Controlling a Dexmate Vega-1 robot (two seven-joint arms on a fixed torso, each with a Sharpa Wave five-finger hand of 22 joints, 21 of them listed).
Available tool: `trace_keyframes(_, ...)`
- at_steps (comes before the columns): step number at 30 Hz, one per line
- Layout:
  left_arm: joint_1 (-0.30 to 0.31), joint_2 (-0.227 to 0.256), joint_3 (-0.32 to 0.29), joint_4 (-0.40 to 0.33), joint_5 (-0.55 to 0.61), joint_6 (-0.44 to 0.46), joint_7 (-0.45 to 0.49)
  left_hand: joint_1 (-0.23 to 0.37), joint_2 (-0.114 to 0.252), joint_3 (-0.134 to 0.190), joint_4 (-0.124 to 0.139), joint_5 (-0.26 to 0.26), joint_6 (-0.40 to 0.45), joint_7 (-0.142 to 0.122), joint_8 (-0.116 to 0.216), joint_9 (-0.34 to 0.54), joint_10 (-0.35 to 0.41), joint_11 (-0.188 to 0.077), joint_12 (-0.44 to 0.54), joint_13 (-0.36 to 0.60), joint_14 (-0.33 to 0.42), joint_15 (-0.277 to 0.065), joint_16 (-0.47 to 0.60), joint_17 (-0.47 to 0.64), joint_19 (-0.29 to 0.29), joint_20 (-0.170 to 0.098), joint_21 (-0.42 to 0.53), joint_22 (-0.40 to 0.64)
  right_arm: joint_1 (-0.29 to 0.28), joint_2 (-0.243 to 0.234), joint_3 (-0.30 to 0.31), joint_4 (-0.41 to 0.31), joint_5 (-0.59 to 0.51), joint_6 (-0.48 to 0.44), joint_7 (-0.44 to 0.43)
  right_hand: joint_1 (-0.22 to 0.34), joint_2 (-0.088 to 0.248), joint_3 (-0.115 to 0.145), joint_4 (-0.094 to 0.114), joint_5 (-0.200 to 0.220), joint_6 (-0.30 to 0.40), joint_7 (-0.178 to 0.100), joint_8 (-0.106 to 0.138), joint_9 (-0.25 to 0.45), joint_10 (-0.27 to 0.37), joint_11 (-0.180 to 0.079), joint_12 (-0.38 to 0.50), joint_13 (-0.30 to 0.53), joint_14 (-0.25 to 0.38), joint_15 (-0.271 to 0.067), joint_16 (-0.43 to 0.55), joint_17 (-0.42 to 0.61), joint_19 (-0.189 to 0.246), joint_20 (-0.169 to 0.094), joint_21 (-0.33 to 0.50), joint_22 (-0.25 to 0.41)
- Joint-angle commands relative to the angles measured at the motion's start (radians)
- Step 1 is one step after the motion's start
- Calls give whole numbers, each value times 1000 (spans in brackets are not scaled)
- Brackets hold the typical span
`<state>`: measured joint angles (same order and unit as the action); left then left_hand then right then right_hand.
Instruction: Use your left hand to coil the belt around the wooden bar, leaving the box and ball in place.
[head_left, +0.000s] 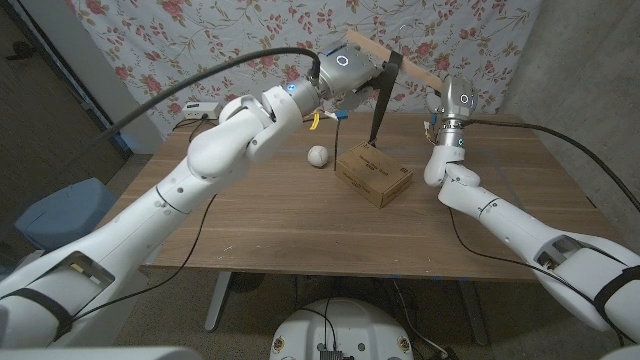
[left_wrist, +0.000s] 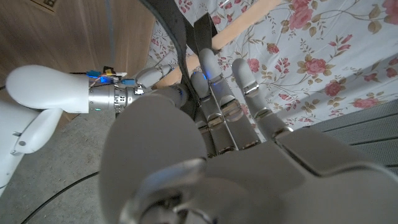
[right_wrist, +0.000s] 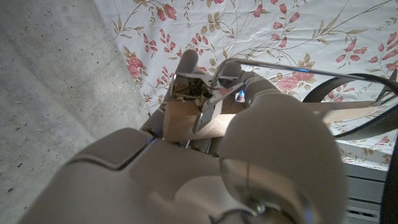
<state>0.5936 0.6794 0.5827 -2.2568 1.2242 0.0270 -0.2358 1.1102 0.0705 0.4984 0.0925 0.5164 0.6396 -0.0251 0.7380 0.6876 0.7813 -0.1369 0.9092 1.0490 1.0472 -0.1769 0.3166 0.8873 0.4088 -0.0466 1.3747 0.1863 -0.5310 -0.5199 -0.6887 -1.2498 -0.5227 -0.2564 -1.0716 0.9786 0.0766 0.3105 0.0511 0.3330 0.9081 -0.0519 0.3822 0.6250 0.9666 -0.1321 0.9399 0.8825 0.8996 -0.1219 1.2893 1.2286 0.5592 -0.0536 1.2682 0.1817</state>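
The wooden bar (head_left: 395, 60) is held in the air above the far side of the table (head_left: 260, 225), at about twelve o'clock from the box (head_left: 372, 174). Its long axis runs from ten o'clock to four o'clock in the head view, the higher end near the left hand (head_left: 345, 72), the lower end in the right hand (head_left: 452, 100). The belt (head_left: 385, 95) is draped over the bar, with one dark strand hanging nearly straight down to the box's far edge. The left wrist view shows the left hand's fingers (left_wrist: 214, 81) extended along the strap and bar; whether they pinch the belt I cannot tell. In its own wrist view, the right hand's fingers (right_wrist: 186, 81) close around the bar's end.

The hanging tail looks likely to drag across the box and nudge it, or swing toward the ball (head_left: 318, 156) at nine o'clock from the box. A loose wrap could also slide down the tilted bar toward the right hand.
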Motion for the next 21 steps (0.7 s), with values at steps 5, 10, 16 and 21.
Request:
trace_keyframes(5,-155,-67,2,24,33,-9,-21,39,28,0,-1,1,16,-16,91,52,37,-45,-1,2,9,-38,-6,5,3,-17,-2,0,-19,-43,-51,10,-87,0,-44,61,60,31,41,2,16,-4,-2,6,-7,0,1,0,-9,-95,1,4,-18,-141,-8,0)
trace_keyframes(10,-205,-88,10,44,47,-8,-21,40,29,-1,-1,0,15,-14,91,51,38,-42,-2,1,10,-38,-7,6,3,-17,-3,0,-27,-50,-59,11,-103,2,-41,60,60,30,42,2,17,-7,-2,4,-6,2,1,-1,-11,-95,0,3,-20,-142,-10,0)
trace_keyframes(16,-258,-112,12,80,48,-4,19,41,29,-1,-2,0,18,-13,92,48,40,-46,-4,-2,17,-40,-7,7,13,-15,3,5,-37,-54,-60,9,-104,8,-42,60,59,29,43,3,19,-7,-3,4,-7,3,-2,-4,-14,-95,-2,3,-20,-142,-13,0)
trace_keyframes(21,-311,-134,23,111,49,-5,47,47,23,3,-6,1,37,-8,94,35,54,-45,-5,-10,38,-43,-8,9,40,-9,15,13,-43,-59,-62,7,-114,17,-44,61,59,28,44,4,18,-7,-5,1,-7,0,-2,-4,-15,-95,-2,3,-22,-143,-15,0)
